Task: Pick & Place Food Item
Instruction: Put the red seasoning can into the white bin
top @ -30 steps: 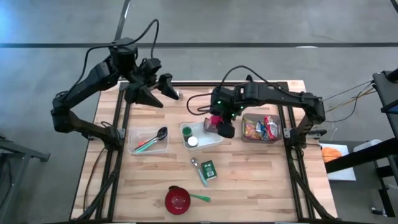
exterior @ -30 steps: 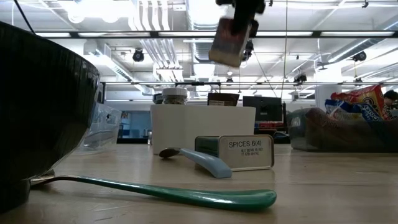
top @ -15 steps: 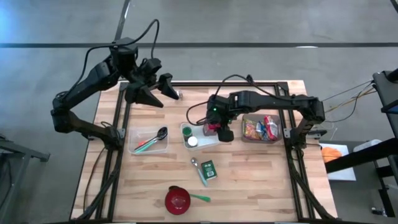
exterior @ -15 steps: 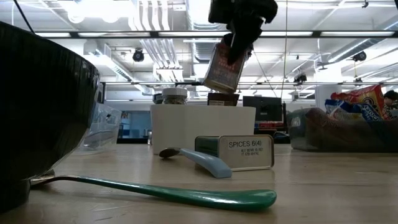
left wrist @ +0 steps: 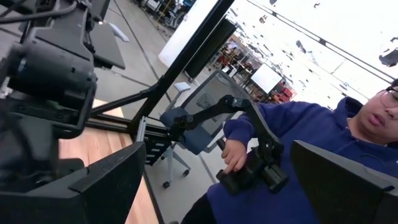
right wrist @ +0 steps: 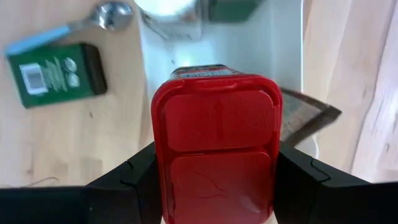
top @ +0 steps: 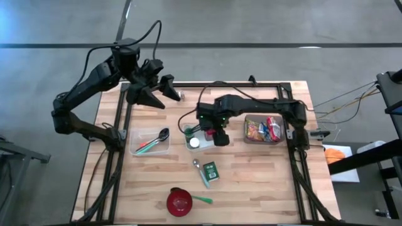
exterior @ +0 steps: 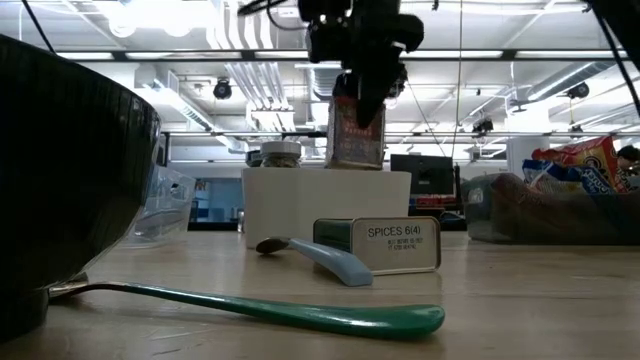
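My right gripper (top: 214, 132) hangs over the white tray (top: 200, 145) at the table's middle, shut on a spice tin (exterior: 355, 135) with a red lid (right wrist: 216, 143). The tin's lower end is about level with the tray's rim (exterior: 325, 172). A jar (exterior: 280, 153) stands in the tray's left part. A green tin (top: 210, 171) and a blue-handled spoon (top: 201, 172) lie on the table nearer the front. My left gripper (top: 159, 94) is held high over the far left corner, open, with nothing between its fingers. My right gripper pinches the spice tin between its two fingers (right wrist: 127, 180), one on each broad side just below the red lid (right wrist: 163, 186). The fingers come from above, pointing down. The tin hangs upright below them, lid up, clear of the tray.
A clear bin (top: 149, 142) with spoons stands left of the tray, and a clear bin of snack packets (top: 264, 130) right of it. A red bowl (top: 179, 201) and a green spoon (top: 202, 199) lie near the front edge. A seated person (left wrist: 298, 143) shows beyond the table.
My right gripper has come down and toward the table's left with the tin, over the white tray. It has rolled about its own line, and the tin has gone from tilted to upright.
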Controlling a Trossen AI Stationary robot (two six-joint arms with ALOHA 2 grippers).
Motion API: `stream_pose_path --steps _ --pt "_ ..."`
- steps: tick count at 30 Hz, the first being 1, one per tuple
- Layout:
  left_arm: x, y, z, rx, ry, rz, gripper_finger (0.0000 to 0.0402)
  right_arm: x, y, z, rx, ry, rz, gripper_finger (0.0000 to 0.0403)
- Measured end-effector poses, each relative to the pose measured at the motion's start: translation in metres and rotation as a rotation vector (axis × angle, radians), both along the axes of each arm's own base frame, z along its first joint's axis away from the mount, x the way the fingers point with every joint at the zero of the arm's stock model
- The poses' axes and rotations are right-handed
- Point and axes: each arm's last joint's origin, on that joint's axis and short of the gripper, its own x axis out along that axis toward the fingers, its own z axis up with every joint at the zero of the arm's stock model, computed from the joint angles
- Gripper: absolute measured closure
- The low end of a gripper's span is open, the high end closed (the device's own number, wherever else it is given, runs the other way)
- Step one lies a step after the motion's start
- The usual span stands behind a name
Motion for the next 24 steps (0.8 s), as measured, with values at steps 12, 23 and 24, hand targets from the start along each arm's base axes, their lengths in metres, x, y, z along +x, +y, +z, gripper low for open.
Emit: stream_pose_path --steps 12,23,24 --pt "-0.001 0.000 -0.003 -0.015 0.030 0.000 0.0002 0.016 -0.001 -0.024 -0.017 0.086 0.040 0.0195" --pt "-0.001 0.000 -0.003 -0.013 0.028 -0.001 0.0002 0.012 0.002 -0.056 -0.010 0.119 0.017 0.0195" --pt "-0.001 0.000 -0.003 -0.013 0.028 -0.001 0.0002 0.012 0.003 -0.058 -0.009 0.118 0.018 0.0195"
